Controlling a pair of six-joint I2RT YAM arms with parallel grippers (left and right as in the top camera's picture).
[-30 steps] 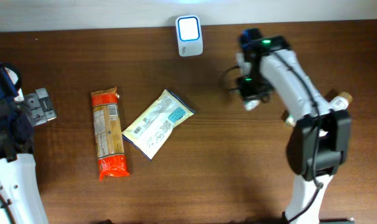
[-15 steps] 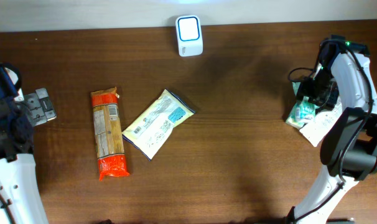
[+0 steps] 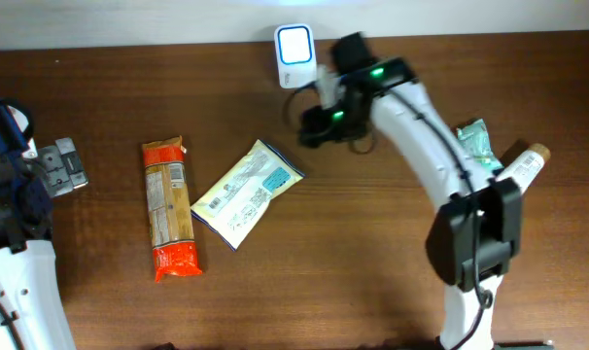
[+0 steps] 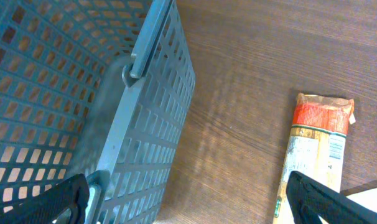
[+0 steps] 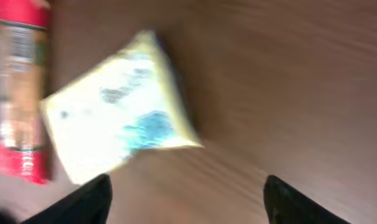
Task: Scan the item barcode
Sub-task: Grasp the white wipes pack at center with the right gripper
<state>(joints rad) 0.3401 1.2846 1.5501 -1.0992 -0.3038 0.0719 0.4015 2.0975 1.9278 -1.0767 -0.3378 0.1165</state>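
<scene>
With the right gripper (image 3: pixel 312 124) spread and empty, centre it over the pouch (image 3: pixel 248 192) lying flat on the table (image 3: pixel 372 253), pinch one edge, and keep its printed face clear for the scanner (image 3: pixel 295 44).

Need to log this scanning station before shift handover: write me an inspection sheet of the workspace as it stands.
surface: brown wooden table, no spills seen.
job's things: white scanner at the far edge, screen lit; orange pasta pack and pale yellow pouch lying flat side by side; green packet and tan-capped bottle at the table's right side.
clutter: blue-grey mesh basket at the left.
grippers: left gripper open, empty; right gripper open, empty, over the table between scanner and pouch.
cables: dark cable loop at the right arm's wrist.
surroundings: pale strip beyond the table's far edge.
</scene>
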